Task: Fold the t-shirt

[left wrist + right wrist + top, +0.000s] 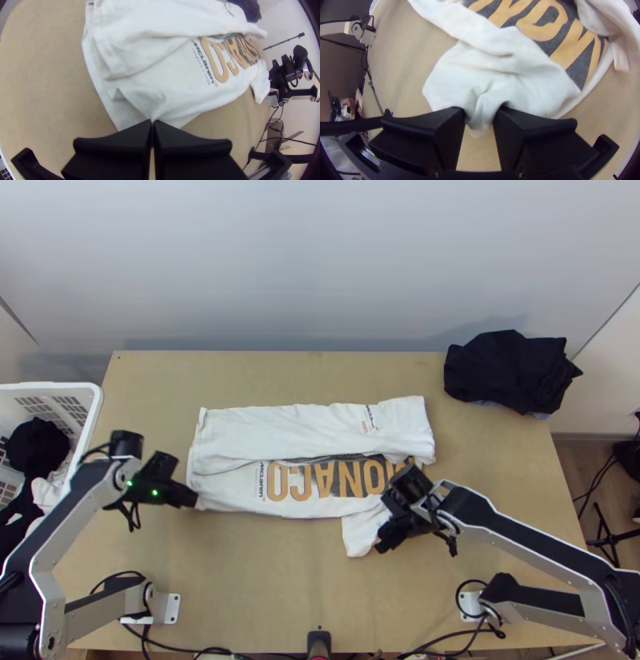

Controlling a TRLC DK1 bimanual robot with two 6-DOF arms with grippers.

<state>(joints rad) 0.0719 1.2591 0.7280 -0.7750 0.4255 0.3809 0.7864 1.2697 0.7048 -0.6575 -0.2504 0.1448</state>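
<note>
Fingers (113, 143) of my left gripper (192, 498) pressed together, pinching edge of white t-shirt (288, 428) at its 8 o'clock. My right gripper (382, 540), shirt's 5 o'clock: fingers parted, sleeve (358, 532) bunched between them; firmness of hold, cannot tell. Shirt lies across mid-table, 12 o'clock side folded over front, orange lettering partly exposed. Farther out: dark cloth pile (512, 372), table's 2 o'clock; white basket (48, 386) holding cloths, 9 o'clock.

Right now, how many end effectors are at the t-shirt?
2: the left end effector at the t-shirt's near left corner, the right end effector at the flap near its right end.
</note>
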